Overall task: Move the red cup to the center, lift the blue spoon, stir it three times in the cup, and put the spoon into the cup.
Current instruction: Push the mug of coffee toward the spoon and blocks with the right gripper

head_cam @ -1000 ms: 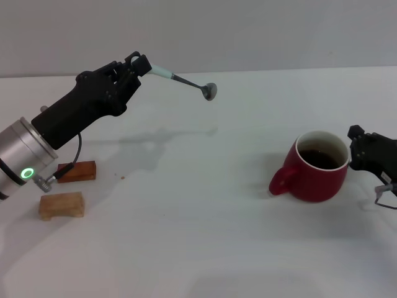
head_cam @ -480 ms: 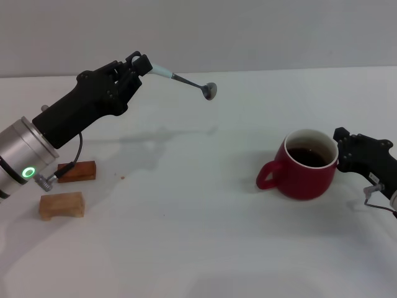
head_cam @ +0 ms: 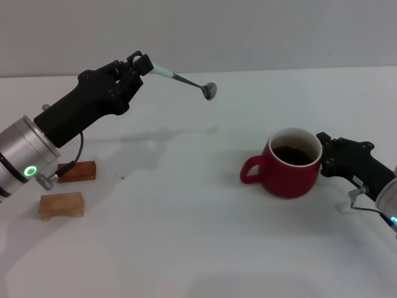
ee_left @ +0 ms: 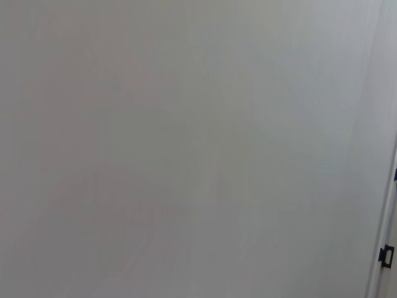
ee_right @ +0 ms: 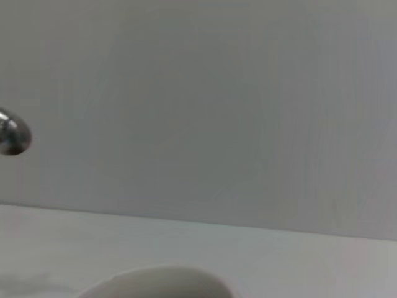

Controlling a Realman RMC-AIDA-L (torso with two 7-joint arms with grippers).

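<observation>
Red cup (head_cam: pixel 290 162): we see it upright on the white table (head_cam: pixel 186 236), right of the middle in the head view, loop handle pointing toward our left side, dark liquid inside against the white inner wall.
Cup in right wrist view: we get only a pale curved rim (ee_right: pixel 158 279) at the picture's edge.
Right gripper (head_cam: pixel 324 159): we have it pressed against the cup's wall on the side away from the handle, fingers closed on nothing; the black body trails off toward our right.
Blue spoon (head_cam: pixel 185 82): we hold it in the air over the far left part of the table, well apart from the cup; pale blue handle in the grip, grey neck sloping down to the bowl, which points toward the cup side.
Spoon bowl in right wrist view: we see a grey metal blob (ee_right: pixel 12 133) in the air.
Left gripper (head_cam: pixel 144 66): we have it clamped on the end of the spoon's handle, arm raised and reaching forward from the left.
Left wrist view: we see mostly blank pale wall, with small black fittings at the right edge.
Wooden blocks: two near our left arm, the darker one (head_cam: pixel 77 171) just behind the lighter one (head_cam: pixel 61 205), both flat on the table.
</observation>
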